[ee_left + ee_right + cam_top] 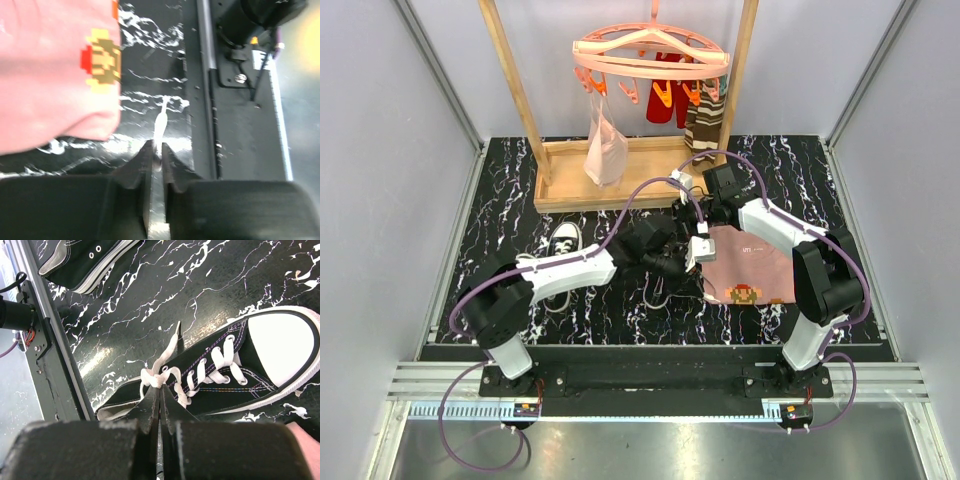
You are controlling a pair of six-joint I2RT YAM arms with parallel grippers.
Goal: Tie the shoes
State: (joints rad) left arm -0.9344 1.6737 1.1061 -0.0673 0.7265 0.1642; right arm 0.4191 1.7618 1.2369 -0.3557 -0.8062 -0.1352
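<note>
Left gripper point(156, 152): opening, releasing white lace end point(161, 120). Right gripper point(160, 396): closed, clamping laces point(152, 379) of mid-counter sneaker point(260, 355). Second sneaker point(563, 240): lying toward the left edge of the counter point(500, 220).

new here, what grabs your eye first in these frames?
Both arms meet at mid-table: the right gripper is shut on the white laces at the top eyelets of a black shoe with a white toe cap, and the left gripper is opening to release a lace end beside the pink cloth. A second shoe lies alone to the left, and a pink hanger hangs at the back.
</note>
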